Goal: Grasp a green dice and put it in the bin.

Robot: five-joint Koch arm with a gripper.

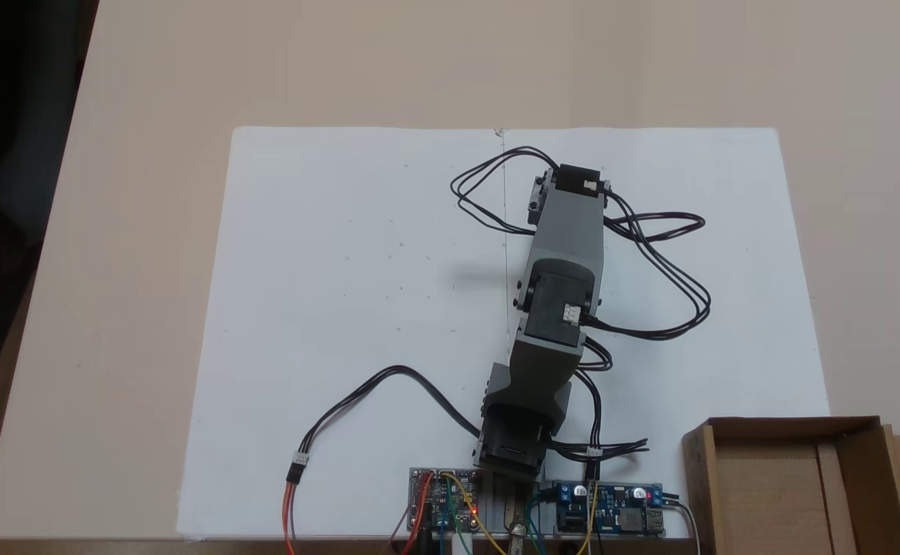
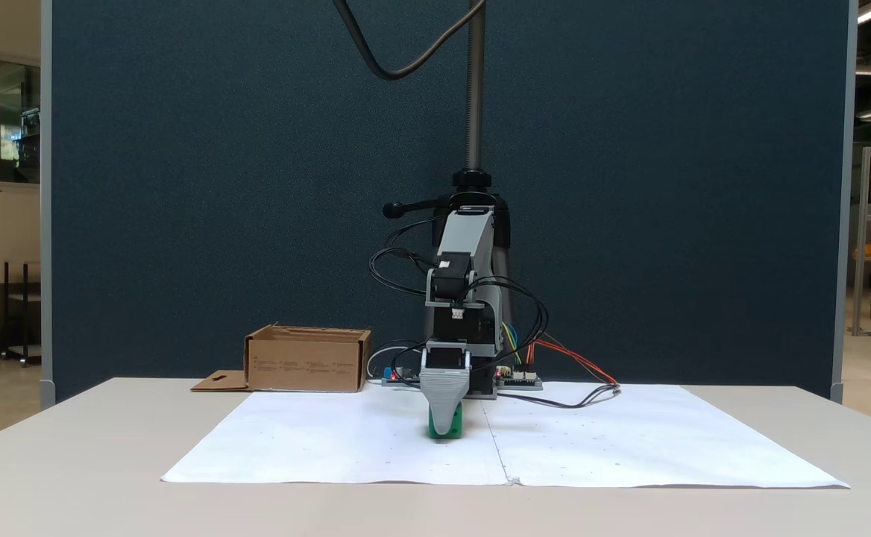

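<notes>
The green dice (image 2: 456,422) rests on the white paper (image 2: 331,440) near the middle of the sheet, and only its green edges show on either side of a grey finger. My gripper (image 2: 444,428) is lowered right onto it, tip at the paper. Its jaws stand one behind the other, so their spread is hidden. From above, the folded grey arm (image 1: 562,254) covers both dice and gripper. The bin (image 1: 698,478), a brown cardboard box with a hanger-hole flap, sits at the lower right beside the arm's base; it also stands at the left (image 2: 307,363), well apart from the gripper.
Black cables (image 1: 650,254) loop out over the paper around the arm. Two circuit boards (image 1: 444,499) (image 1: 612,516) lie by the base at the table's edge. A stand pole (image 2: 473,89) rises behind the arm, in front of a dark blue partition.
</notes>
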